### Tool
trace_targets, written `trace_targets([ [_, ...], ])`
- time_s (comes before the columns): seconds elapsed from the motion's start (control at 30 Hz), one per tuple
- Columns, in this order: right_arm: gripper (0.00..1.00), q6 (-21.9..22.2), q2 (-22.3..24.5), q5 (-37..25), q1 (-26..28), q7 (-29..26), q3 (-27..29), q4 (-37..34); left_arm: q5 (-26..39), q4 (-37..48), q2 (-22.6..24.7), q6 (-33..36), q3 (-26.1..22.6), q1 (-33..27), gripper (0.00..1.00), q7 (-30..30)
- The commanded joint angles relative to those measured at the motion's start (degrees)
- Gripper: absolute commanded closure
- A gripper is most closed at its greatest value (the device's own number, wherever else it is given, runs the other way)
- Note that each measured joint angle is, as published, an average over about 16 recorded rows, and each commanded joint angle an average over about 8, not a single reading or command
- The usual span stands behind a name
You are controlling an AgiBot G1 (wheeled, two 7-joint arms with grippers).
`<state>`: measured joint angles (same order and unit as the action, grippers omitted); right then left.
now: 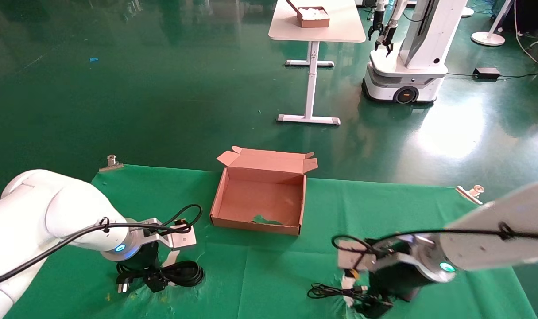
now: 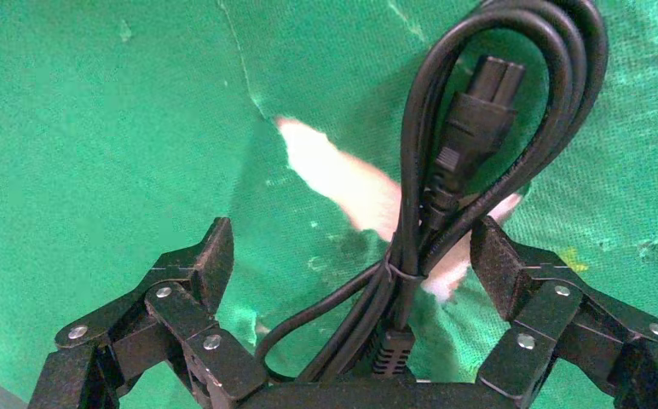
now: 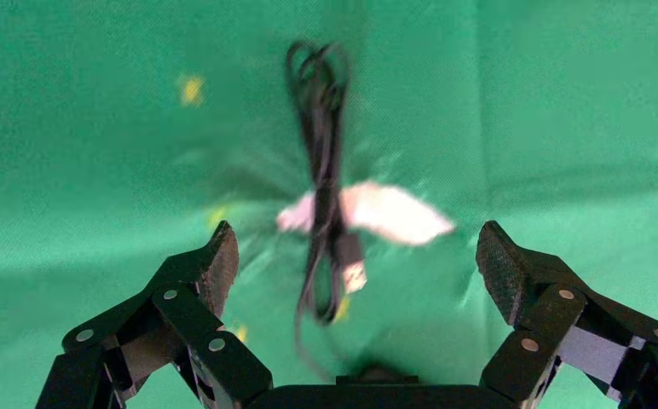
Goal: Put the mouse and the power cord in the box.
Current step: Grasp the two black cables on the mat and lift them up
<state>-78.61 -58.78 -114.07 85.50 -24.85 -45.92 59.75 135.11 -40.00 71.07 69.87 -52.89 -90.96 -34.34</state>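
Note:
The brown cardboard box (image 1: pixel 260 199) stands open at the middle of the green-covered table, lid flap up at its far side. The power cord (image 1: pixel 180 272) lies coiled at the front left. My left gripper (image 1: pixel 141 265) is low over it and open, its fingers (image 2: pixel 209 260) on either side of the tied bundle (image 2: pixel 470 111). At the front right my right gripper (image 1: pixel 376 305) is also open, above the mouse's thin USB cable (image 1: pixel 335 291). That cable (image 3: pixel 321 170) runs between its spread fingers (image 3: pixel 216 262). The mouse body is mostly hidden under the gripper.
Metal clips (image 1: pixel 111 163) (image 1: pixel 470 192) hold the cloth at the far table corners. White patches (image 2: pixel 343 183) show through tears in the cloth. Beyond the table, a white desk carries a small brown box (image 1: pixel 313 17), with another robot (image 1: pixel 406 57) beside it.

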Motion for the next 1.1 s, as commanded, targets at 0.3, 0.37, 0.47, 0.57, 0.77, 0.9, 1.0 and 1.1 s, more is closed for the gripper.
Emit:
trace_targets([
  [0.3,0.00,2.7,-7.3,-3.6,2.5,2.6,-2.4,-12.5,-0.1,0.4,0.1,-0.1,0.0,-0.1,0.00,0.2],
  [0.37,0.18,3.1,-7.9,-4.0,2.4,2.9,-2.7,-13.6,-0.1,0.5,0.2,-0.2,0.0,-0.1,0.02,0.3],
  [0.47,0.56,3.3,-8.5,-4.3,2.3,3.0,-3.0,-14.6,-0.1,0.6,0.2,-0.2,0.0,-0.1,0.35,0.3],
  [0.57,0.93,3.4,-8.7,-4.4,2.2,3.1,-3.1,-15.0,-0.1,0.6,0.2,-0.2,0.0,-0.1,0.72,0.3],
  [0.77,1.00,3.3,-8.3,-4.2,2.2,3.0,-2.9,-14.4,-0.1,0.6,0.2,-0.2,0.0,-0.1,1.00,0.3],
  [0.9,1.00,3.2,-8.1,-4.1,2.2,3.0,-2.9,-14.1,-0.1,0.6,0.2,-0.2,0.0,-0.1,1.00,0.3],
  [1.0,1.00,3.2,-8.1,-4.1,2.2,3.0,-2.8,-13.9,-0.1,0.6,0.2,-0.2,0.0,-0.1,1.00,0.3],
  [1.1,1.00,3.2,-8.0,-4.1,2.2,3.0,-2.8,-13.8,-0.1,0.5,0.1,-0.2,0.0,-0.1,1.00,0.3],
])
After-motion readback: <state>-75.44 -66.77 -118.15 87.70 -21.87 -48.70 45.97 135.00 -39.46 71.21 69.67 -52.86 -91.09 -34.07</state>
